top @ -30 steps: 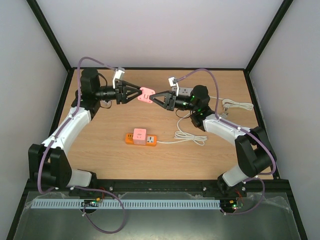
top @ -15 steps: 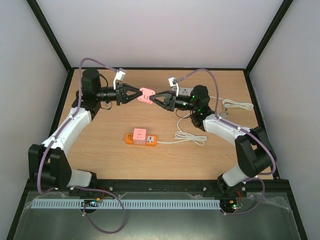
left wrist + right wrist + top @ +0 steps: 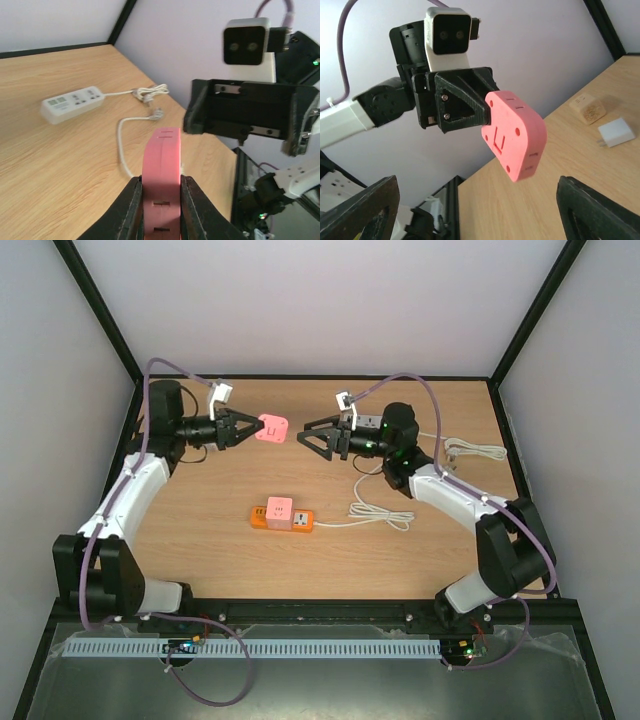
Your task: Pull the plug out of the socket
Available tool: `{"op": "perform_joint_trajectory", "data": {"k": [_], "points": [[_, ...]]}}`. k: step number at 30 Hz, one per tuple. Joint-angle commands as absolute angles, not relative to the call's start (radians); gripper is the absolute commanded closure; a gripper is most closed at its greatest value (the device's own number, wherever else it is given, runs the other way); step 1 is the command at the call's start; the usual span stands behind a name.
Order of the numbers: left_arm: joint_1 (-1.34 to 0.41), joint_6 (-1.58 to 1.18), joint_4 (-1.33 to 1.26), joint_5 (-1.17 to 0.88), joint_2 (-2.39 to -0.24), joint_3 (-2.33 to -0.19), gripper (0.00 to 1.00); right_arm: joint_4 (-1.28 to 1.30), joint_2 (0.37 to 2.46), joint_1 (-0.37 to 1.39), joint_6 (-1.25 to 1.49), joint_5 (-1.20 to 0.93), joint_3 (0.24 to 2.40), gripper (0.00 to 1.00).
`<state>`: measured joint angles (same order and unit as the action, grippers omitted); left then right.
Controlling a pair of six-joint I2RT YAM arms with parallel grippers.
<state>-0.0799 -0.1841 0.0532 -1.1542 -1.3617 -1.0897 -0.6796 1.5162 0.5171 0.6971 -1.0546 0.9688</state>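
Left fingers (image 3: 129, 212) clench the pink adapter (image 3: 271, 428) aloft, apparently to carry it away, while right fingers (image 3: 320, 447) stand spread and empty, apart to its right.

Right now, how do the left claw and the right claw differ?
The left claw is shut on the flat pink plastic block; the right claw is open and empty. The left claw touches the block; the right claw faces it across a gap. Both are black and raised above the wooden table.
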Motion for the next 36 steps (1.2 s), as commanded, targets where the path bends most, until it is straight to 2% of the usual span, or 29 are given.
{"op": "perform_joint_trajectory", "data": {"k": [1, 6, 12, 19, 27, 36], "points": [[-0.006, 0.021, 0.297, -1.121, -1.352, -1.149, 0.97, -0.565, 1.473, 0.503, 0.573, -1.032, 1.018, 0.11], [0.106, 0.224, 0.5, -0.966, -1.366, -1.211, 0.97, -0.4, 1.47, 0.479, 0.419, -1.004, 1.049, 0.02], [0.228, 0.374, 0.613, -0.828, -1.377, -1.239, 0.97, -0.22, 1.464, 0.459, 0.202, -0.947, 1.051, 0.0], [0.278, 0.442, 0.602, -0.588, -1.361, -1.213, 0.97, -0.114, 1.445, 0.429, -0.005, -0.839, 1.015, 0.02], [0.278, 0.516, 0.487, -0.249, -1.331, -1.108, 0.97, -0.119, 1.42, 0.413, -0.078, -0.737, 0.959, 0.02], [0.266, 0.55, 0.352, -0.028, -1.385, -1.045, 0.97, -0.113, 1.412, 0.412, -0.096, -0.736, 0.941, 0.02]]}}
